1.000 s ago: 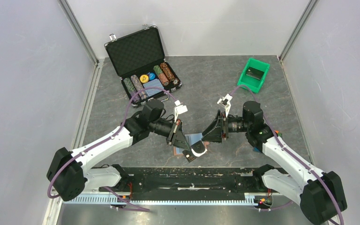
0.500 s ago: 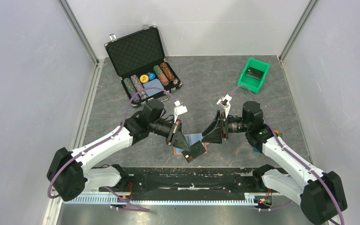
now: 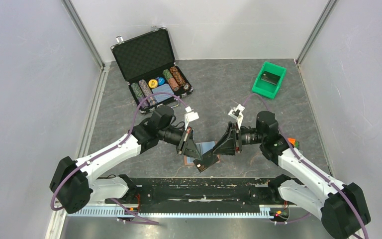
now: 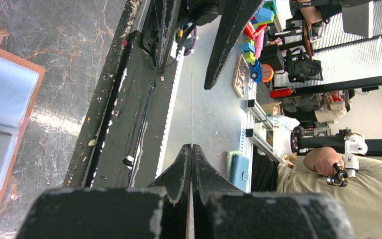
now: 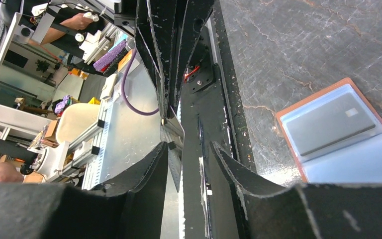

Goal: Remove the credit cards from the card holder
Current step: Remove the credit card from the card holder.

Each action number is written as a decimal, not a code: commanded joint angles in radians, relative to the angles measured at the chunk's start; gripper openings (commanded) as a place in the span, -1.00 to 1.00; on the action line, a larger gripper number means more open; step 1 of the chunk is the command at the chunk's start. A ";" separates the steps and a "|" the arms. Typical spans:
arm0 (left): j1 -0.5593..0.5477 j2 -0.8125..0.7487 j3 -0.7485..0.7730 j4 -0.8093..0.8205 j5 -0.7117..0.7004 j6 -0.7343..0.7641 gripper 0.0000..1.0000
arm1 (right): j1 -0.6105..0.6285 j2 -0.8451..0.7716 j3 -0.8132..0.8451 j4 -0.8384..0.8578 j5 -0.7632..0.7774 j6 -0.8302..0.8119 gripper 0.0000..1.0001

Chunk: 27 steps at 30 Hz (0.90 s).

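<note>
The brown card holder (image 3: 207,147) lies open near the table's front edge, blue lining up, partly hidden by both grippers. One grey credit card (image 5: 328,124) sits in its pocket. My left gripper (image 3: 196,156) is shut on another dark credit card (image 3: 207,162), held well above the holder. In the left wrist view that card (image 4: 191,109) shows edge-on, sticking out past the left gripper (image 4: 191,146). My right gripper (image 3: 215,153) stands at the held card's right side. In the right wrist view the right gripper (image 5: 189,149) has its jaws apart, a clear gap only on the card's right.
An open black case (image 3: 151,64) with poker chips stands at the back left. A green bin (image 3: 276,87) holding a black block (image 3: 269,77) is at the back right. A black rail (image 3: 204,186) runs along the table's front edge just below the grippers.
My right gripper has shifted slightly toward the held card and its jaws have narrowed. The card in the left gripper has stayed in place; the left arm has barely moved.
</note>
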 commanded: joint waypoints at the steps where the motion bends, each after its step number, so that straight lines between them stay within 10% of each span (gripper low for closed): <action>1: 0.004 -0.002 0.039 0.038 0.027 0.014 -0.95 | 0.008 -0.021 -0.015 0.050 -0.025 0.011 -0.28; 7: 0.005 -0.007 0.032 0.043 0.026 0.016 -0.96 | 0.022 -0.030 -0.028 0.057 -0.029 0.015 -0.38; 11: 0.006 -0.008 0.034 0.045 0.024 0.018 -0.95 | 0.025 -0.037 -0.017 0.059 -0.019 0.020 -1.00; 14: 0.012 -0.015 0.038 0.029 -0.001 0.026 -0.84 | 0.023 -0.043 0.005 0.057 0.031 0.029 -1.00; 21: 0.018 -0.054 0.101 -0.222 -0.210 0.192 0.97 | -0.048 -0.005 0.063 0.052 0.089 0.047 -1.00; 27: 0.018 -0.101 0.147 -0.388 -0.492 0.279 1.00 | -0.176 0.060 0.203 -0.213 0.154 -0.129 -1.00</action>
